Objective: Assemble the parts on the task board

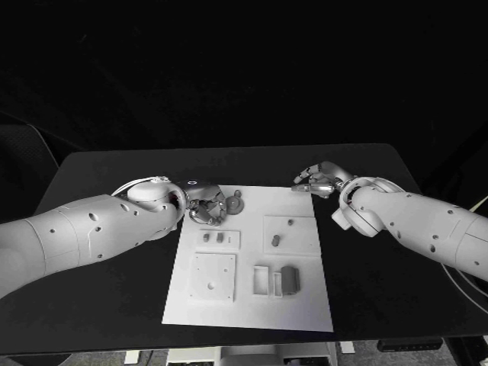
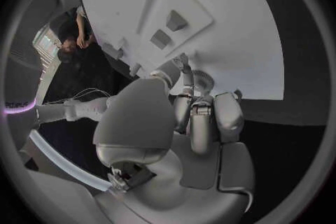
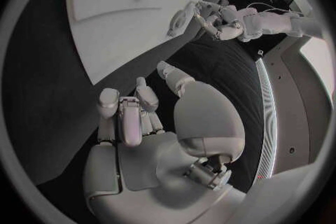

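Nearest on the white task board: square plate at the near left, tray with an upright grey block just to its right. Farther back, two small grey parts on a raised square at left; two small parts on a second raised square at right. At the board's far left corner, left hand, fingers curled just beside a round disc-like part resting at the board edge. Beyond the board's far right corner, right hand over the black table, fingers curled inward, nothing visibly in them, clear of the board
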Robot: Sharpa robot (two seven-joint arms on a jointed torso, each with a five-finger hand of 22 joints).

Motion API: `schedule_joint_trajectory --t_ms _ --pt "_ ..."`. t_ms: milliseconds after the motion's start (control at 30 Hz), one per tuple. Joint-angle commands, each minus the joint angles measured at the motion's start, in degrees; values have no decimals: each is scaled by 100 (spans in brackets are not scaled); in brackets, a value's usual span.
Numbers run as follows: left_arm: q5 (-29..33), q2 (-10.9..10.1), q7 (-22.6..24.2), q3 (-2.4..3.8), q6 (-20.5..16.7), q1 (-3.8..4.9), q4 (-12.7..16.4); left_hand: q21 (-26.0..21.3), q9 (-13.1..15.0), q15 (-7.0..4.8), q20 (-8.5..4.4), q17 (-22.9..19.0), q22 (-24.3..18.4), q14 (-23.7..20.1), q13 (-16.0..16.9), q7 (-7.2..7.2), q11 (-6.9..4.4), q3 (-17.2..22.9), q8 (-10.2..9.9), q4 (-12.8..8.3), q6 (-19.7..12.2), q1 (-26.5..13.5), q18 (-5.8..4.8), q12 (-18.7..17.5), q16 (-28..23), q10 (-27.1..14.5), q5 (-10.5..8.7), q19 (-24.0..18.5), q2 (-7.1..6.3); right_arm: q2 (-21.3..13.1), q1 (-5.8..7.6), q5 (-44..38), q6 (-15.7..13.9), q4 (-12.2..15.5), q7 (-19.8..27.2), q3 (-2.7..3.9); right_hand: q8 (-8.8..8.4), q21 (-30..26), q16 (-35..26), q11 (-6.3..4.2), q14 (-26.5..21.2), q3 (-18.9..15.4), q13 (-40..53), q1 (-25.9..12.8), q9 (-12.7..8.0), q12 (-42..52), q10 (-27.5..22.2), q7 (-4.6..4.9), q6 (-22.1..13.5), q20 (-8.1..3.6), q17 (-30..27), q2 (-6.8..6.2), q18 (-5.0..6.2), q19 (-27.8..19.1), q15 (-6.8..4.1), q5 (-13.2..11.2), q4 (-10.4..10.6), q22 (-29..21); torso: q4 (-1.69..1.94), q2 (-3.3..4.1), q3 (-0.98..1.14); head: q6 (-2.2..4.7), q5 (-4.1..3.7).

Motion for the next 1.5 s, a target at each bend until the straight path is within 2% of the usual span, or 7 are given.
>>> schedule_joint_trajectory --t_ms 33,200,367,667,1500 --pt "42 -17 23 19 -81 14 40 818 4 13 -39 1624 10 1200 6 350 -4 35 29 16 401 -24 126 38 446 -10 7 -7 -32 1 -5 -17 71 2 56 1 29 343 82 -15 -36 24 -7 -60 -9 33 -29 100 74 -3 -1 4 75 43 -3 24 -2 -5 -2 0 1 2 1" --pt "43 -86 -5 44 -25 76 119 818 4 12 -39 1617 11 1196 7 351 -4 39 31 18 407 -25 126 39 443 -9 8 -7 -31 -6 -5 -17 68 6 54 1 29 343 82 -15 -36 24 -7 -60 -9 33 -29 100 74 -3 -2 4 75 43 -3 24 -2 -5 2 -3 4 7 3" --pt "43 -130 -51 43 104 141 144 818 3 12 -38 1624 12 1201 7 352 -5 42 31 19 412 -27 126 39 446 -9 7 -6 -32 -8 -5 -17 68 12 53 1 28 343 81 -15 -38 24 -7 -61 -9 33 -29 100 74 -3 -3 3 75 43 -3 24 -3 -5 7 -8 7 13 14" --pt "32 -183 -78 39 183 142 142 818 2 12 -38 1632 14 1207 8 353 -5 45 31 21 418 -30 126 40 451 -8 7 -6 -36 -14 -5 -17 68 9 53 1 28 343 80 -15 -43 25 -8 -62 -9 34 -29 100 73 -3 -10 3 75 43 -3 24 -3 -5 -1 -1 -3 10 13" --pt "-86 -22 -86 -23 353 137 3 817 -1 12 -38 1638 18 1212 9 355 -5 56 30 28 430 -39 126 41 454 -6 5 -5 -42 -6 -5 -17 73 8 54 1 28 344 81 -16 -41 26 -9 -64 -9 35 -29 100 73 -4 -9 2 75 44 -3 24 -5 -6 -3 1 3 -10 20"
